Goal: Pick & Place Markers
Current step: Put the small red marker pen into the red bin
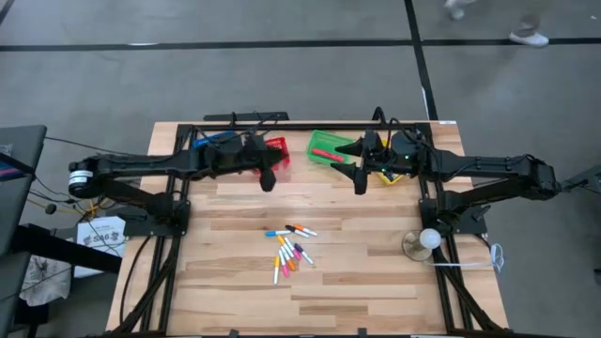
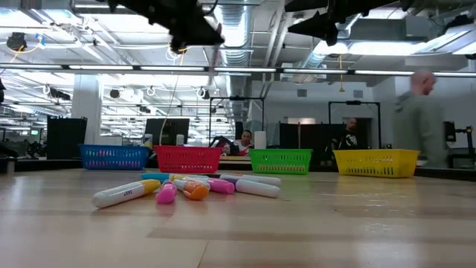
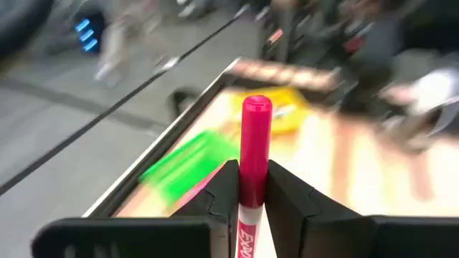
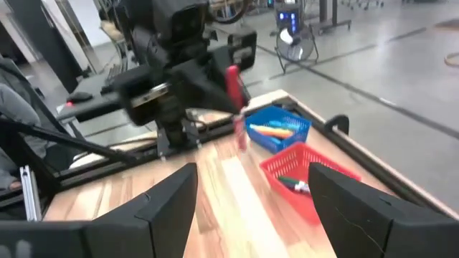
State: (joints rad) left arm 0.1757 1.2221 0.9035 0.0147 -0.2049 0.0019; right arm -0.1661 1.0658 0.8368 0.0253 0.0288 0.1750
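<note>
Several markers [image 1: 291, 249] lie in a loose pile on the wood table's middle, also seen in the low view as markers [image 2: 186, 187] resting on their sides. My left gripper [image 1: 268, 178] hovers high, just near of the red basket [image 1: 277, 150], and is shut on a red-capped, white-bodied marker [image 3: 256, 136]. My right gripper [image 1: 360, 180] hangs open above the table, near the green basket [image 1: 329, 145] and yellow basket [image 1: 390, 175]; its fingers [image 4: 172, 197] hold nothing. From there the left gripper's marker [image 4: 232, 82] also shows. My left gripper pinches the red marker between its two fingers [image 3: 224, 188], at the joint of red cap and white body [image 3: 252, 201]. The marker stands upright across the fingers, and its cap end [image 3: 257, 107] sticks up above them. It is lifted clear of the table.
Four mesh baskets stand in a row along the far edge: blue [image 2: 113, 156], red [image 2: 187, 158], green [image 2: 280, 161], yellow [image 2: 377, 162]; the blue basket [image 4: 276, 129] and red basket [image 4: 301, 168] hold markers. A round white object [image 1: 427, 239] sits near the right edge. People move beyond the table.
</note>
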